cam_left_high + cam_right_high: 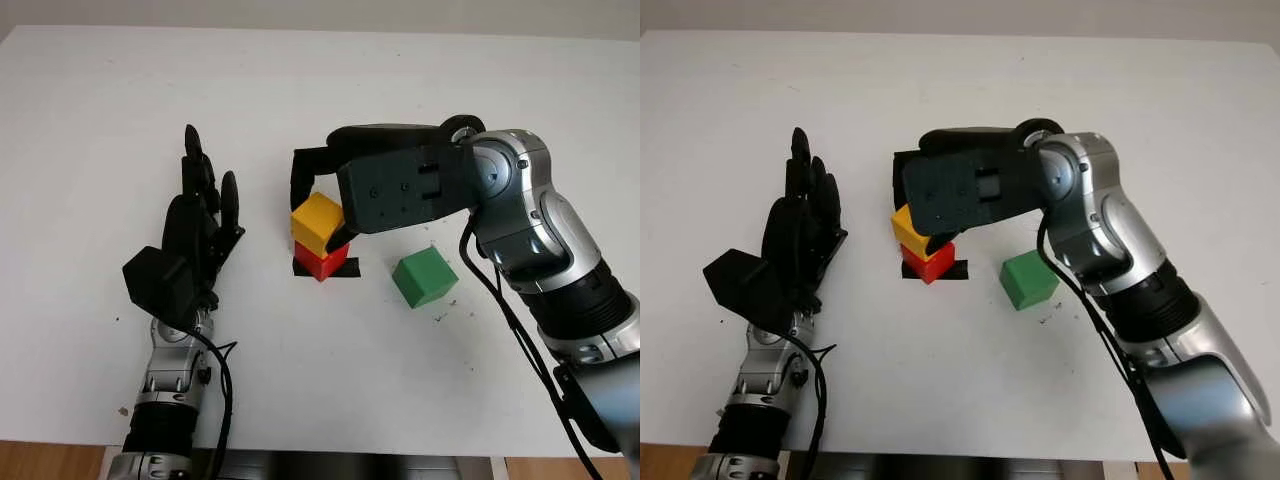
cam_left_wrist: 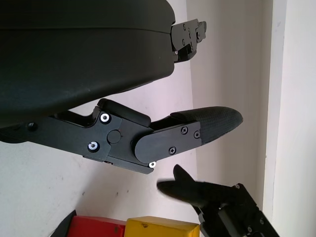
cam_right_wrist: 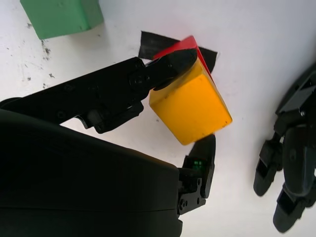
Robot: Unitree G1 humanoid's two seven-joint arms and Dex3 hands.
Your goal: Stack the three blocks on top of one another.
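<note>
1. the right hand [image 1: 322,205] has its fingers opening around the yellow block [image 1: 317,222], which sits on top of the red block [image 1: 322,262], a little askew.
2. the red block stands on a patch of black tape [image 1: 345,270] near the middle of the white table [image 1: 100,100].
3. the green block [image 1: 424,277] lies on the table just right of the pair, untouched.
4. the left hand [image 1: 195,225] is open, holding nothing, to the left of the stack.
5. judged from this: two tiers are nearly done pending release; the green block is left to place on top.
</note>
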